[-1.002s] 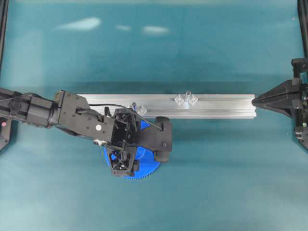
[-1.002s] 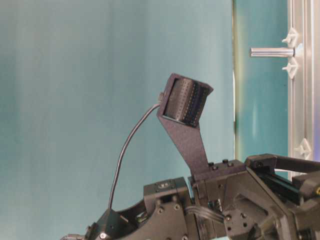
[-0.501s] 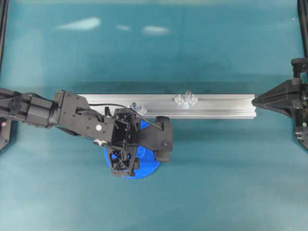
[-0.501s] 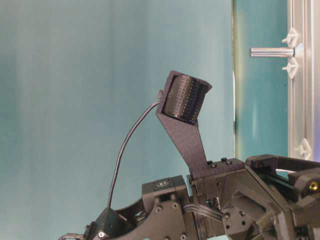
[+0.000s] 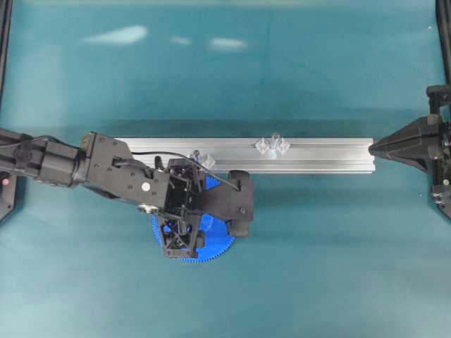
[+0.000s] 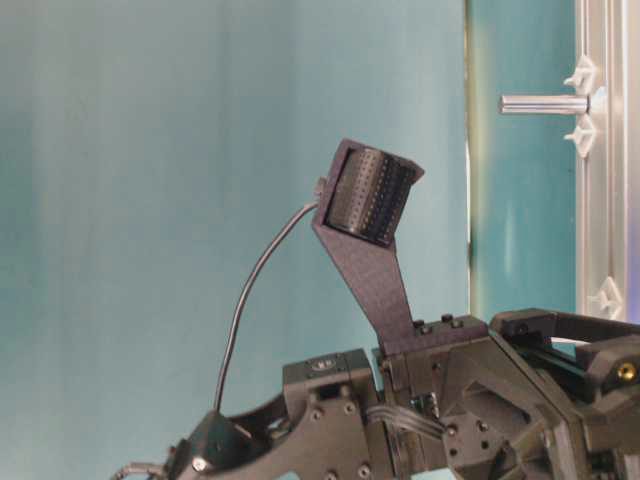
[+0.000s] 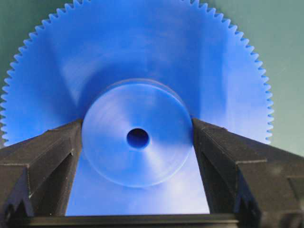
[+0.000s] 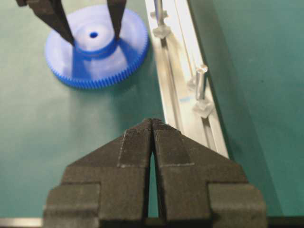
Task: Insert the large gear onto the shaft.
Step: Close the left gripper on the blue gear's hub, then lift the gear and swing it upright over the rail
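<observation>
The large gear [image 7: 142,57] lies flat on the teal table, bright blue with a raised hub [image 7: 118,161]. My left gripper [image 7: 137,122] reaches down over it, and its two black fingers [image 8: 61,23] press on opposite sides of the hub. From overhead the left gripper [image 5: 184,224] covers most of the large gear [image 5: 215,248]. The shaft [image 5: 275,139] stands upright on the rail between two clear diamond blocks, to the right of the gear. It also shows as the shaft [image 8: 200,83] in the right wrist view. My right gripper [image 8: 152,121] is shut and empty, near the rail's right end.
A long aluminium rail [image 5: 324,155] crosses the table just behind the gear. A second metal shaft stands on the rail close to the left arm, partly hidden by it from overhead. Dark frame posts stand at the table's side edges.
The left jaws have narrowed onto the gear's hub while the arm stayed almost in place. The gear and the right arm have not moved.
</observation>
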Motion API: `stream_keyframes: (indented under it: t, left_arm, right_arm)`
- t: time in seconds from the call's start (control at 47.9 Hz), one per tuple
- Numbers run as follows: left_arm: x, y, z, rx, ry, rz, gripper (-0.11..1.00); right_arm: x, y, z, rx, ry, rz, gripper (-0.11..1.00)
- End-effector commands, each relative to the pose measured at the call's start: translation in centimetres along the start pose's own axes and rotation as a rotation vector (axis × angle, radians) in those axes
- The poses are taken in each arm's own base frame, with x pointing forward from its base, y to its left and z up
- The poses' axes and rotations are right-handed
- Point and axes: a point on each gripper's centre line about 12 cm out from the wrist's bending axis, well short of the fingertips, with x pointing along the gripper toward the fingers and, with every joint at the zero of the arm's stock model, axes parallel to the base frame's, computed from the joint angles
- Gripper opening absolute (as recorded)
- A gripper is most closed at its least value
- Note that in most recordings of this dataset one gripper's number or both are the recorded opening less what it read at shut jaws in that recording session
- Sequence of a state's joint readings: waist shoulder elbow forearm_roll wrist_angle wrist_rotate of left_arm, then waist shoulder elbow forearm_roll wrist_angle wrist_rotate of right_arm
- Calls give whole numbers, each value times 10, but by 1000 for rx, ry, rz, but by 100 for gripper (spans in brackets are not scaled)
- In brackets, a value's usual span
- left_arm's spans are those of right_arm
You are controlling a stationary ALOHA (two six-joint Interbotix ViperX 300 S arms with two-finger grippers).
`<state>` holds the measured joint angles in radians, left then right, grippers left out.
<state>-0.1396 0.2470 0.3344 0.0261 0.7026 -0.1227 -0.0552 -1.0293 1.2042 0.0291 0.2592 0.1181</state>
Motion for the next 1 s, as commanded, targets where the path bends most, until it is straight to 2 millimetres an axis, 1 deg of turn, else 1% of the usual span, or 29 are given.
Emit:
stream_keyframes:
  t: [0.0, 0.271, 0.501, 0.584, 0.751, 0.981]
  left_arm:
    - [-29, -2, 18, 2, -70, -9, 77]
    - [-47, -3, 32, 10, -63, -7, 77]
    - [-65, -1, 40, 77, -48, 0, 77]
    - [-76, 3, 46, 87, -67, 2, 77]
    - [-106, 17, 60, 60, -141, 11, 77]
    - [-136, 31, 69, 36, -167, 24, 77]
  right_arm:
    - [1, 0, 4, 11, -8, 0, 5]
    - [0, 0, 4, 13, -8, 0, 5]
    - [0, 0, 4, 13, -10, -1, 5]
    - [0, 0, 4, 13, -12, 1, 5]
    - [-2, 0, 5, 13, -20, 1, 5]
    - [-2, 0, 4, 13, -20, 2, 5]
